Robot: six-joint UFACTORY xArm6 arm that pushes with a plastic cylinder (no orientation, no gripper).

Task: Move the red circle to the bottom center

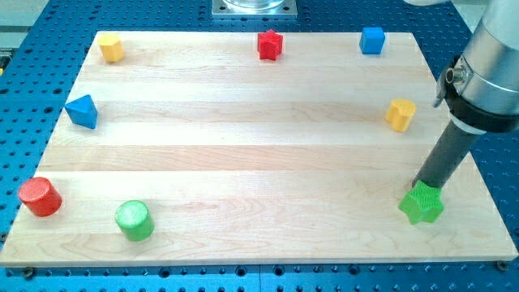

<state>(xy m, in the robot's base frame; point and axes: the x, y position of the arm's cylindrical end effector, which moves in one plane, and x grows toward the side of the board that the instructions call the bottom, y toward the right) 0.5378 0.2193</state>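
The red circle (40, 196) is a short red cylinder at the board's left edge, near the view's bottom left. My tip (419, 188) is far away at the view's right, right behind the green star (422, 204); its very end seems to touch the star's top. The dark rod rises from there up and to the right into the arm's grey housing (491, 65).
A green circle (134, 220) stands just right of the red circle. A blue triangle (82, 111) is at mid left. A yellow block (112, 48), a red star (270, 45) and a blue cube (372, 40) line the top edge. A yellow block (400, 114) is at right.
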